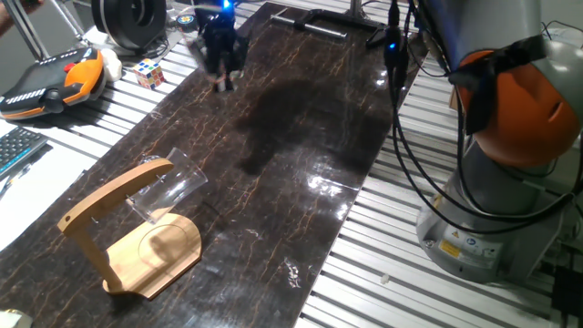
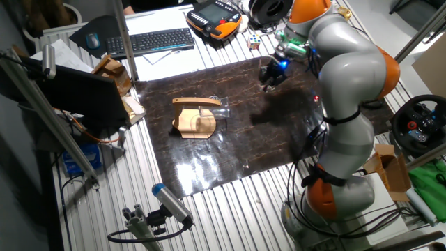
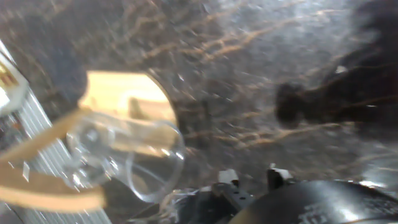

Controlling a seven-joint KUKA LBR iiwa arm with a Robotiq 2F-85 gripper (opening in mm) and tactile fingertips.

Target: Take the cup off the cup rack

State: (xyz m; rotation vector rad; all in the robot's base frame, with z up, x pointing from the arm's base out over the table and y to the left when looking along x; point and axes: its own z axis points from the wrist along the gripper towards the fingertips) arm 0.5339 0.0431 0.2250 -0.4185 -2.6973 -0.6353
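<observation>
The cup rack (image 1: 137, 237) is a light wooden arch on a flat base at the near left of the dark mat; it also shows in the other fixed view (image 2: 194, 120) and the hand view (image 3: 127, 99). The cup (image 1: 168, 187), a clear glass tumbler, hangs tilted on the arch's tip, also seen in the other fixed view (image 2: 212, 108) and blurred in the hand view (image 3: 127, 158). My gripper (image 1: 221, 71) hovers at the far end of the mat, well away from the rack. Its fingertips (image 3: 228, 177) stand apart with nothing between them.
A Rubik's cube (image 1: 150, 71), an orange teach pendant (image 1: 50, 82) and a black spool (image 1: 127, 18) lie beyond the mat's far left edge. A keyboard (image 2: 150, 42) is behind the rack. The robot base (image 1: 492, 210) and cables (image 1: 401, 109) stand right of the mat.
</observation>
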